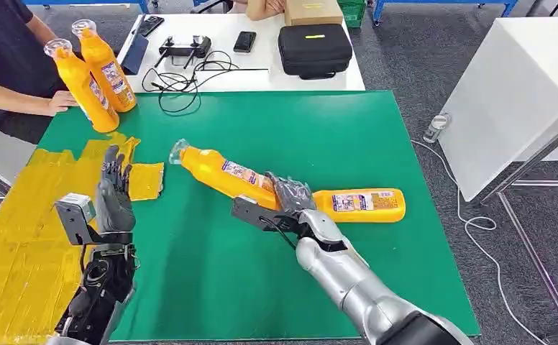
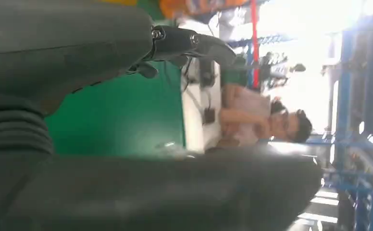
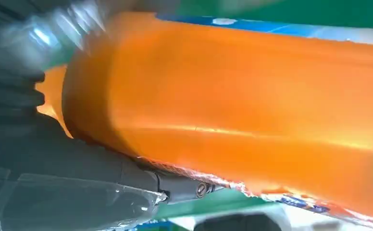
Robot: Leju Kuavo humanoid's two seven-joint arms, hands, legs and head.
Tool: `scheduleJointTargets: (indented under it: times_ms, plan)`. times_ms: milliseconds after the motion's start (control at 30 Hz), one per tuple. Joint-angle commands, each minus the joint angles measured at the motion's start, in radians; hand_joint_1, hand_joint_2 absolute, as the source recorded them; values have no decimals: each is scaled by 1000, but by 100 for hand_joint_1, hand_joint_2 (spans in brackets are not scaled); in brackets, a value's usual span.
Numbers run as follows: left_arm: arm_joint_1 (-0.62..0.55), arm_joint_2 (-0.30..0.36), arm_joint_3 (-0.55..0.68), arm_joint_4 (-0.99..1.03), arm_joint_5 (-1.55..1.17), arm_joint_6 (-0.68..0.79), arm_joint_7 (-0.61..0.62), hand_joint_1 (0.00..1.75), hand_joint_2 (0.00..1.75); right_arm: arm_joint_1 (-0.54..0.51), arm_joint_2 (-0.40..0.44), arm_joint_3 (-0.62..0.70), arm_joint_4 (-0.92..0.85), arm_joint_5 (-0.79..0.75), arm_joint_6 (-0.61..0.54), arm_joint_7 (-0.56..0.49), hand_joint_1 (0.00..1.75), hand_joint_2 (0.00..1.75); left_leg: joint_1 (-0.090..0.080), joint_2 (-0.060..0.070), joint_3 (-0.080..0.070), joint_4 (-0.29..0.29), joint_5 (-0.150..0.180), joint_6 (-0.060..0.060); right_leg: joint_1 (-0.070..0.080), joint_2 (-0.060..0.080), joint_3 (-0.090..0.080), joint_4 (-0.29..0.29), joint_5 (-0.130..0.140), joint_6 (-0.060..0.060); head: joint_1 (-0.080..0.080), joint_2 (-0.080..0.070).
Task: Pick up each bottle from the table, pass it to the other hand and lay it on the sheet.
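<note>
Green tabletop (image 1: 262,287) — contents as seen from the head view.

Right hand (image 1: 290,198): fingers clamped around the base of an orange bottle (image 1: 222,172), which is tilted, cap end pointing toward the far left. The right wrist view shows that same bottle's orange body close against the palm.

Second bottle (image 1: 362,204): lying flat on the green surface, just beside the right hand.

Left hand (image 1: 114,194): raised upright, fingers apart, holding nothing, near the yellow sheet (image 1: 17,237) along the tabletop's left side.

Two upright bottles (image 1: 93,75): at the far left corner — a person's hand (image 1: 62,102) rests just beside them.

White table (image 1: 262,65) beyond: black case (image 1: 314,49), cables, phones.
</note>
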State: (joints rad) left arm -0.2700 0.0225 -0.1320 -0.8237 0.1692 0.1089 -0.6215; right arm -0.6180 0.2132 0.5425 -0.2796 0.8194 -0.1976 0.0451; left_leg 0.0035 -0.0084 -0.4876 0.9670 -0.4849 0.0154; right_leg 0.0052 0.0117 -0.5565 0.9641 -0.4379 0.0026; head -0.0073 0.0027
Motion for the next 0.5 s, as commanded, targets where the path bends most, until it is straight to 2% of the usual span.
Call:
scheduleJointTargets:
  times_ms: [33,233,367,500]
  plan:
    - [-69,-20,129,164,102,-146,37,0,175,-54,19,-63,-65,-11,-19,-52,175,175,0,2,-1,2,-1,-1,0,0,-1,2,0,2,0,0]
    - [-29,-32,158,104,133,-205,91,0,175,-37,29,-57,-68,-7,-31,-51,175,175,0,1,-1,1,0,-1,0,0,-1,0,0,1,0,0]
    - [-43,-49,167,119,181,-288,125,0,175,-54,44,-56,-68,-7,-49,-56,175,175,0,0,-2,1,0,0,0,0,-2,1,0,1,0,0]
    - [-63,-68,158,113,216,-354,148,0,175,-88,83,-46,-63,-2,-19,-36,175,175,0,0,-3,3,-1,-1,0,-1,-3,2,-1,2,1,0]
